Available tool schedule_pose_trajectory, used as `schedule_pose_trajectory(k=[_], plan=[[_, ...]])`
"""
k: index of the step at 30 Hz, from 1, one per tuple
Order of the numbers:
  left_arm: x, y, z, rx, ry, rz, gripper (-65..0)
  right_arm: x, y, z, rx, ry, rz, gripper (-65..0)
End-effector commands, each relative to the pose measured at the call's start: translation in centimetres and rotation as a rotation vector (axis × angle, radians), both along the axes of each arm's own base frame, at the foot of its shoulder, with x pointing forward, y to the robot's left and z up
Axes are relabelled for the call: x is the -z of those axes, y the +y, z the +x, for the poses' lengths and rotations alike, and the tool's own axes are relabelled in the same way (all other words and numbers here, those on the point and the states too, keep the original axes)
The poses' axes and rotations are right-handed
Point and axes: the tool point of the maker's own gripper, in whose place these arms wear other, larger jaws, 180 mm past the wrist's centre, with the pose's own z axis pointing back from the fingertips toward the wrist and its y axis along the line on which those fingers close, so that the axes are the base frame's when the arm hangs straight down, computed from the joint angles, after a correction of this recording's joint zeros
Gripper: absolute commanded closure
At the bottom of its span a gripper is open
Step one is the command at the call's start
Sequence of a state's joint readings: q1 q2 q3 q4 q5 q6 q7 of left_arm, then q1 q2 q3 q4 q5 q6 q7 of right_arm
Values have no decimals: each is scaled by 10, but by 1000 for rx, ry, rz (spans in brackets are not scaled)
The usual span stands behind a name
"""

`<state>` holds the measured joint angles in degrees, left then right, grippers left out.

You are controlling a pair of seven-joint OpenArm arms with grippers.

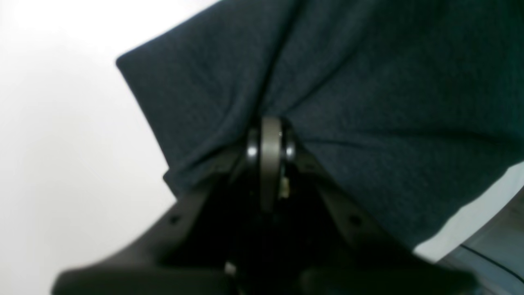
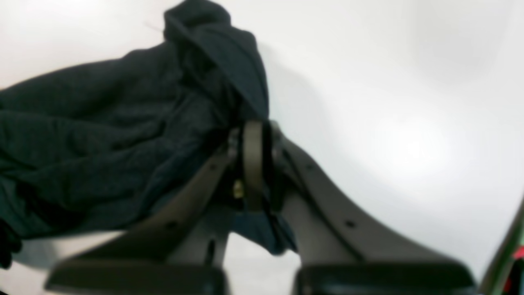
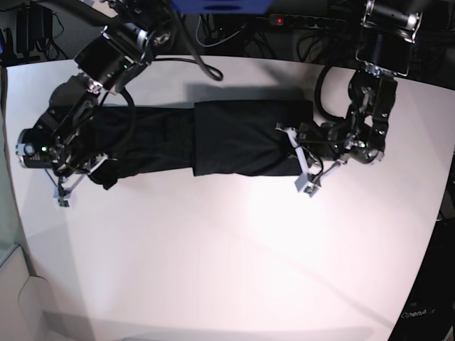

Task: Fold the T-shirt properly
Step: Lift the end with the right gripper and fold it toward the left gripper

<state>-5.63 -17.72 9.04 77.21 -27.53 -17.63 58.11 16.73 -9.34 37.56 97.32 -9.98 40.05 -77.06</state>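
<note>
The dark T-shirt (image 3: 234,138) lies stretched in a long band across the far half of the white table (image 3: 227,270), with a folded layer on its right part. My left gripper (image 3: 295,156) is at the band's right end. In the left wrist view the gripper (image 1: 268,123) is shut on the shirt (image 1: 368,102), and the fabric puckers at its tips. My right gripper (image 3: 82,174) is at the bunched left end. In the right wrist view it (image 2: 254,123) is shut on a crumpled fold of the shirt (image 2: 102,135).
Cables and a power strip (image 3: 277,20) run along the table's far edge. The table's left edge (image 3: 14,213) is close to my right arm. A dark case (image 3: 426,298) stands beyond the right edge.
</note>
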Motion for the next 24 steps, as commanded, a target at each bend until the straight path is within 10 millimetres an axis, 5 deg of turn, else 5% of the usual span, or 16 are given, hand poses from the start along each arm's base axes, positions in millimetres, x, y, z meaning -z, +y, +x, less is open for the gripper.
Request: schedule_pose_trajectory(k=[1,6,17,24], plan=[[29,44,-31,-13,139,230,0,-19,-2,13,-7,-58,-23,0],[29,32,-30,-10,138,207,0,-24,10,15,-55,-49,-24,0],[28,29,-29,-9,136,201,0,-34,72,30,-184,-253,295,0],[17,12,-21,2,92,170,0,-51,156,28,-409,-373,503,0]])
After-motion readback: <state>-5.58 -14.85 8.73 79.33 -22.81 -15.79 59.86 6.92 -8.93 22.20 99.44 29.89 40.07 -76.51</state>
